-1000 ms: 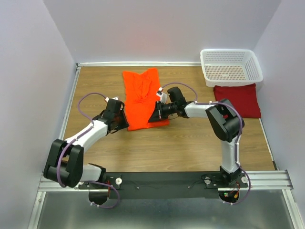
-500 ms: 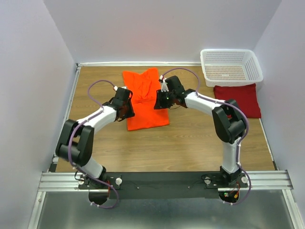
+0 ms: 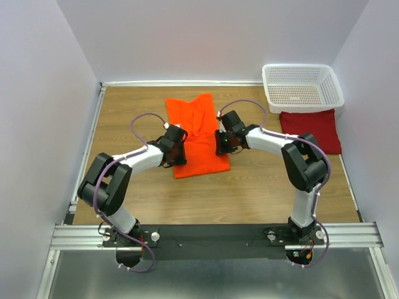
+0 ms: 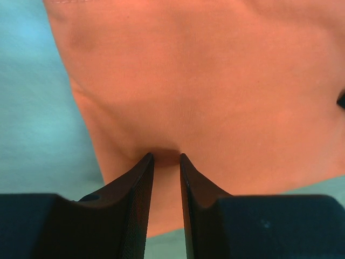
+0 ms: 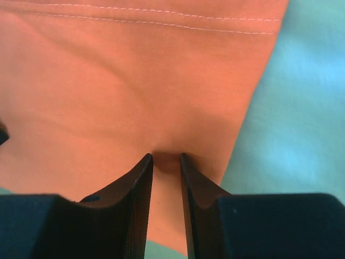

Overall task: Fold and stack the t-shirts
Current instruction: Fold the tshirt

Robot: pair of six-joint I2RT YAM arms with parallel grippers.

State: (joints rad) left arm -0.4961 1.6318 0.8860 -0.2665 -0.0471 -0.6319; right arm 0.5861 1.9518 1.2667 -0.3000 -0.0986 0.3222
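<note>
Centre of the top view: orange t-shirt (image 3: 198, 134) flat on the table (image 3: 262, 180), long axis running up and down the frame, lower end leaning slightly right. Pressed at its left edge by the left gripper (image 4: 164, 157) and at its right edge by the right gripper (image 5: 166, 156), each part open on the cloth. At right, maroon t-shirt (image 3: 315, 129), folded, just below the basket (image 3: 302, 90).

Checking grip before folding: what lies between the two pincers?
Only orange t-shirt, its side edges pressed by left pincer and right pincer; top view shows it.
</note>
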